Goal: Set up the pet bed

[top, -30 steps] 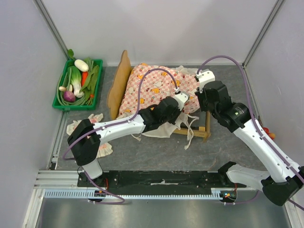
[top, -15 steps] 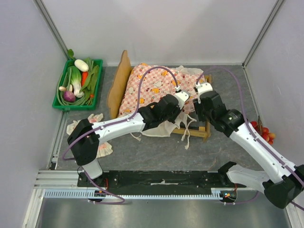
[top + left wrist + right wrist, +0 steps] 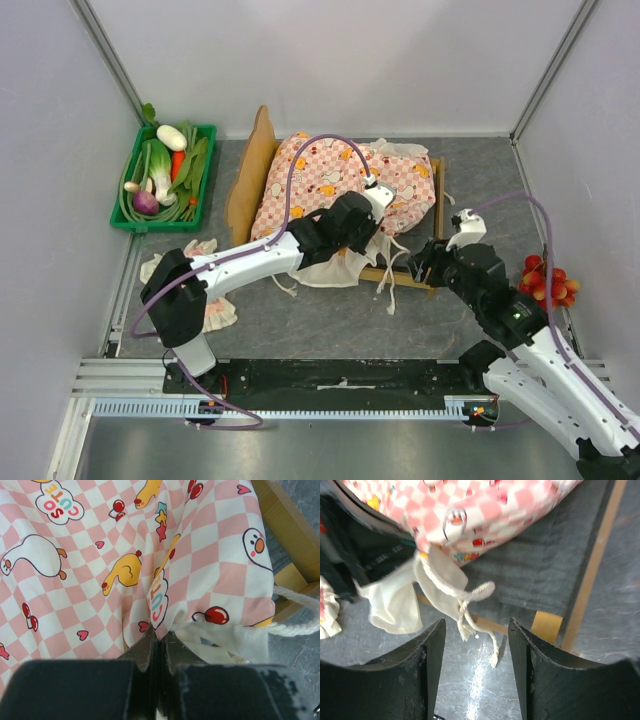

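The pet bed [image 3: 249, 186] lies with its curved light-wood headboard to the left. Its grey fabric base [image 3: 540, 575] shows at the foot end. The pink-checked mattress [image 3: 330, 180] lies rumpled over it, white ties hanging over the near rail. My left gripper [image 3: 372, 214] is shut on a fold at the mattress's [image 3: 100, 555] near edge, fingertips [image 3: 150, 642] pinched together on the cloth. My right gripper [image 3: 421, 267] hovers open, with nothing in it, by the bed's near right corner. Between its fingers [image 3: 432, 645] I see a dangling white cord [image 3: 470, 597] and the wooden rail [image 3: 592, 570].
A green tray [image 3: 124, 222] of vegetables stands at the back left. A frilled pink pillow [image 3: 158, 268] lies by the left arm's base, partly hidden. Red round fruits [image 3: 548, 280] sit against the right wall. Grey walls close in three sides.
My right gripper has opened and drawn back from over the middle of the bed's right side to its near right corner. The mattress corner there now lies free. The left arm has barely moved.
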